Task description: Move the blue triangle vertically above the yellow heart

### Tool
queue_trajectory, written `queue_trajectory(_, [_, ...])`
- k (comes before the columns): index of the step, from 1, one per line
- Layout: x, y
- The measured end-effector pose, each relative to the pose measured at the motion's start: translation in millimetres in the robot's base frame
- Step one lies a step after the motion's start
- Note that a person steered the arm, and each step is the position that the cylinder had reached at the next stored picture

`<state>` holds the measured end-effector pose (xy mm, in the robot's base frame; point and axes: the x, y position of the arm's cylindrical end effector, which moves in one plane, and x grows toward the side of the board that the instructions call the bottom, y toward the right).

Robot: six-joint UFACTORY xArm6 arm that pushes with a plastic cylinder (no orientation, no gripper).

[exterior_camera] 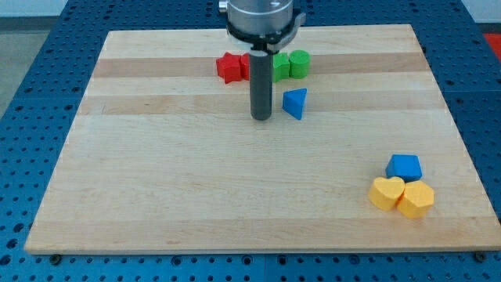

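Note:
The blue triangle [295, 103] lies on the wooden board [196, 180] a little above the view's middle. My tip [261, 118] stands just to its left, a small gap apart. The yellow heart [386, 193] lies near the view's bottom right, touching a yellow hexagon [416, 200] on its right and a blue block [404, 167] above it. The triangle is far up and to the left of the heart.
A red star-shaped block [229, 68] and a second red block lie behind the rod near the view's top. Two green blocks [298, 63] sit to the right of them, just above the triangle. The board's edges border a blue perforated table.

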<state>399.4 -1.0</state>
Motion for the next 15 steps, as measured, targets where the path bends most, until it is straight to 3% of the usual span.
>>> queue_trajectory(2, [-27.8,29.2])
queue_trajectory(7, [54.2,64.1])
queue_trajectory(15, [59.1,172.9])
